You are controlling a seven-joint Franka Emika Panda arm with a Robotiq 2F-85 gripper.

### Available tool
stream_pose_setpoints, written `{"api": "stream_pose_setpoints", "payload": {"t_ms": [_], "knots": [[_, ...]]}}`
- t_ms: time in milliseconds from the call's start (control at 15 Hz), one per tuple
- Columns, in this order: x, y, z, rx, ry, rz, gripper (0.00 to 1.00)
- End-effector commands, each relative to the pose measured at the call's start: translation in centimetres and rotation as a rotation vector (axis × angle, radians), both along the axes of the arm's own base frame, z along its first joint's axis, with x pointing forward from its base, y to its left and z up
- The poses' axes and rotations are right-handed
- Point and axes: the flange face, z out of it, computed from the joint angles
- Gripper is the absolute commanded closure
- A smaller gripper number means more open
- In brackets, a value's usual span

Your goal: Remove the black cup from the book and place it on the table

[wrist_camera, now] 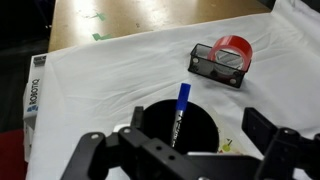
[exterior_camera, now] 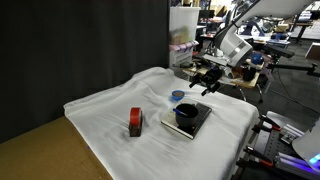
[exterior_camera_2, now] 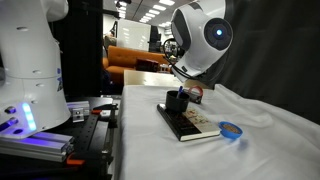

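Gripper [wrist_camera: 185, 150] gapes wide, empty, over black cup [wrist_camera: 205, 125]; lettering [wrist_camera: 35, 95] at left reads ROBOTIQ.

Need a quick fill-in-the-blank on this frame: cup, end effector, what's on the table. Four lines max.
1. The black cup stands on the ____.
2. The end effector above the cup has its jaws ____.
3. The table is draped in a ____ cloth.
4. The round bowl lying on the cloth is ____.
Missing words: book; open; white; blue.
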Motion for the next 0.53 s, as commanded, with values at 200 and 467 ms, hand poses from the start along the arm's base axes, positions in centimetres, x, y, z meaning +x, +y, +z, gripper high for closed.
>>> {"api": "stream_pose_setpoints", "payload": {"t_ms": [200, 467], "knots": [[-0.03, -0.18, -0.03, 0.005, -0.004, 0.004, 0.00], [-0.02, -0.20, -0.24, -0.011, 0.001, -0.007, 0.00]]}}
